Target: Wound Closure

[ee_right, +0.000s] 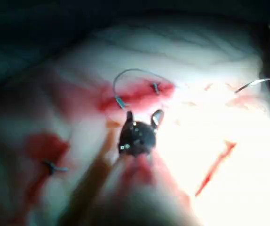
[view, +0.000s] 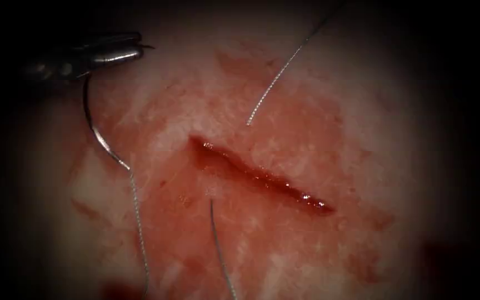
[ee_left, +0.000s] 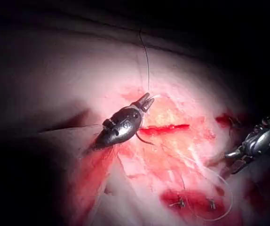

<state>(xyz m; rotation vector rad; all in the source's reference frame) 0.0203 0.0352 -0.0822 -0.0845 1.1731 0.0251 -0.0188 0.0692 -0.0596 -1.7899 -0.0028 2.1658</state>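
Observation:
The cut (view: 262, 179) runs slantwise across the red-stained tissue (view: 284, 100). At the upper left of the endoscope view my left tool (view: 119, 51) is shut on the curved needle (view: 96, 136) near one end. The needle hangs free of the tissue, left of the cut, and its thread (view: 139, 233) trails down from its lower end. A second strand (view: 220, 250) leaves the tissue just below the cut. In the left wrist view the left tool (ee_left: 145, 101) sits beside the cut (ee_left: 165, 127). My right tool (ee_right: 143, 115) is open and holds nothing.
A thread goes into the tissue above the cut, coming from the upper right. Short cut ends of thread (ee_right: 154, 87) sit in red fluid by the right tool (ee_left: 234, 160), with a thread loop (ee_left: 217, 214) nearby.

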